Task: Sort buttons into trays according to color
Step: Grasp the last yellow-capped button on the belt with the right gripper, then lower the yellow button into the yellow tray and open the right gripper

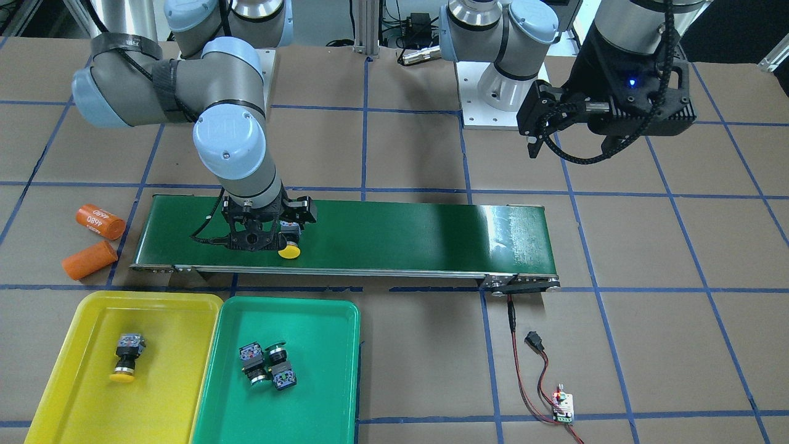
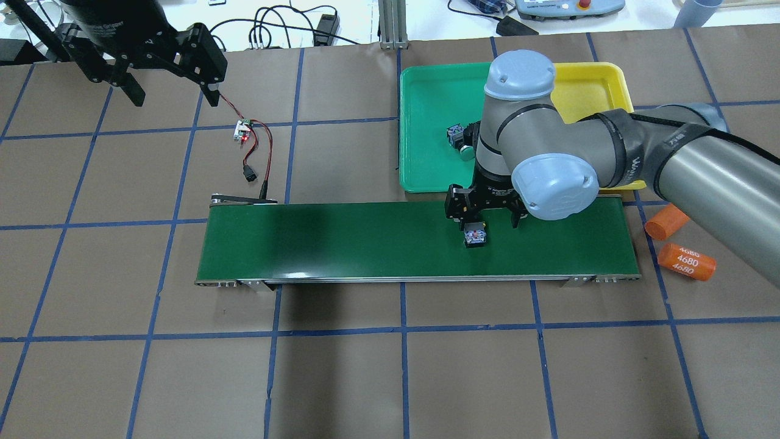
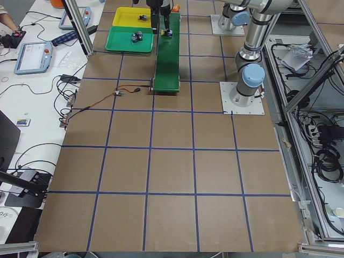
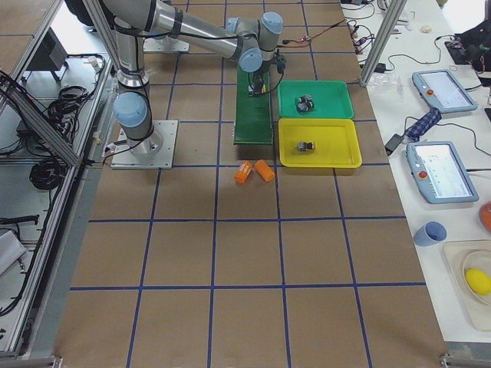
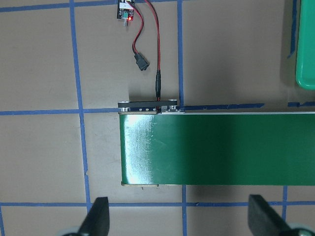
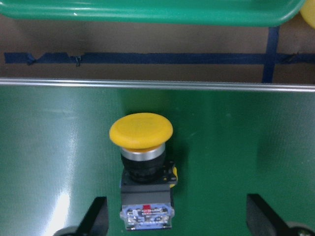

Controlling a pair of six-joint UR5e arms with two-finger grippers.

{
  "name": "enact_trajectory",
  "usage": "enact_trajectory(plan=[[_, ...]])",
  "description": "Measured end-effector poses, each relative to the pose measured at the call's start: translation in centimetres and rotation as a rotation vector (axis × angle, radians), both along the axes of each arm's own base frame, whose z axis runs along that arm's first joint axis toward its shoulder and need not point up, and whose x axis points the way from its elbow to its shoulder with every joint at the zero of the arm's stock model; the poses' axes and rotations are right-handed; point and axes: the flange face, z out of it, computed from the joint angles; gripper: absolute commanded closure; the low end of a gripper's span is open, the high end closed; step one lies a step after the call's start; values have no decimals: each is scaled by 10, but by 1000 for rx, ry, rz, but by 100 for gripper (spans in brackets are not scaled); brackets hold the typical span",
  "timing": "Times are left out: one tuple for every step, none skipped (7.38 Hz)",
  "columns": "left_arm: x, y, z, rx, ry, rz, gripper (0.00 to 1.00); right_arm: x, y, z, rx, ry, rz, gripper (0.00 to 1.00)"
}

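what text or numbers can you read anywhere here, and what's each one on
"4680", printed three times on one orange cylinder.
White print on the black strap around the near arm: too blurred to read.
Label on the base of the yellow-capped button: too small to read.
Nothing else is legible.

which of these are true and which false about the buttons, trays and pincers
1. The yellow tray holds one yellow-capped button. True.
2. The green tray holds three buttons. False: two green-capped buttons lie in it.
3. The right pincer is shut on the mushroom button on the conveyor belt. False: it is open, its fingers standing either side without touching the button.
4. The left pincer is open and empty. True.
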Motion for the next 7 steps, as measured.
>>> enact_trajectory(plan=[[0,0,1,-1,1,0,0,0,-1,-9,16,3,0,15],[0,1,1,-2,2,-1,0,-1,-3,-16,29,6,-1,73],[0,1,1,-2,2,-1,0,-3,-4,-20,38,9,-2,100],[-1,0,0,1,3,0,0,-6,-5,-22,46,12,-1,100],[-1,0,-1,2,5,0,0,-7,-5,-22,49,16,-1,100],[-1,0,-1,2,7,1,0,-8,-5,-20,48,18,-4,100],[-1,-1,-2,2,8,1,0,-9,-6,-15,41,18,-9,100]])
